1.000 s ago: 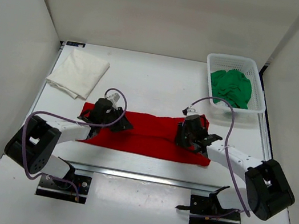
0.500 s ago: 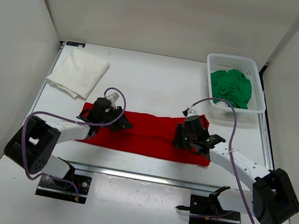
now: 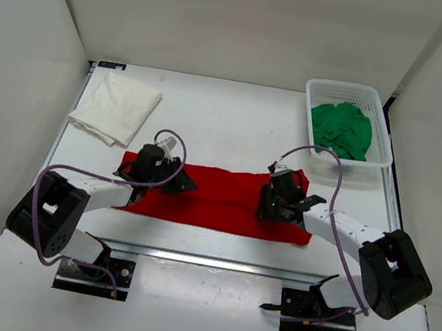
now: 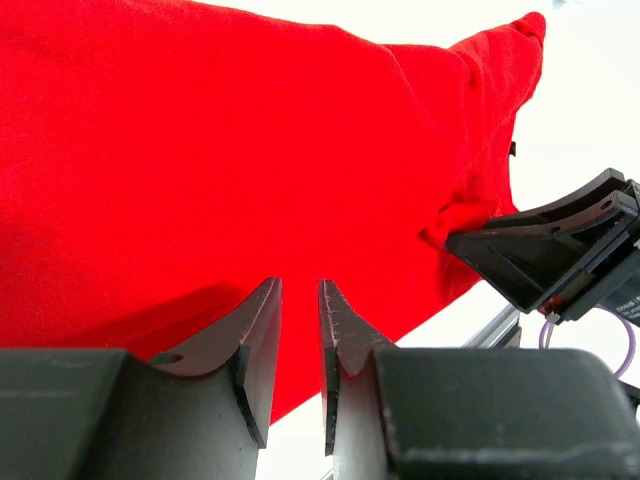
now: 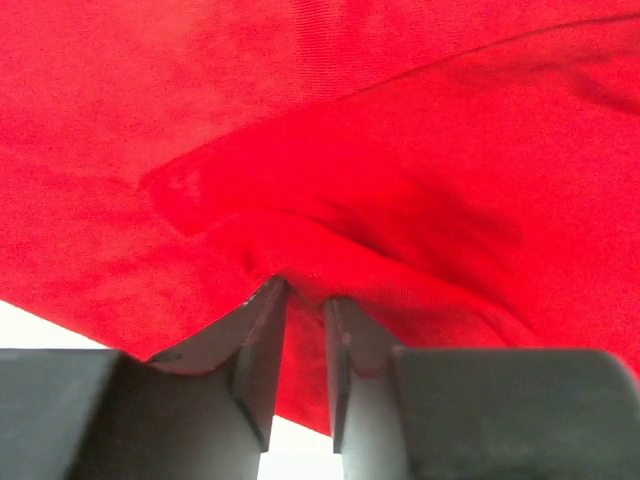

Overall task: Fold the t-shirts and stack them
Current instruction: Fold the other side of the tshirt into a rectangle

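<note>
Change since earlier: I am watching the right arm's elbow swing back inward after drifting out; the left arm and all the cloth are staying where they were.
Left gripper: it is hovering low over the left end of the red cloth with its fingers a narrow slit apart. No fabric is caught.
Right gripper: it is pinching a raised ridge of red fabric between its fingertips, near the shirt's right end.
Bright red cloth t-shirt: it is lying as a long flat band across the near part of the white table, just beyond both bases.
White cloth t-shirt: I am seeing it folded at the far left.
Deep green cloth t-shirt: it is sitting crumpled inside the white mesh plastic basket, far right.
</note>
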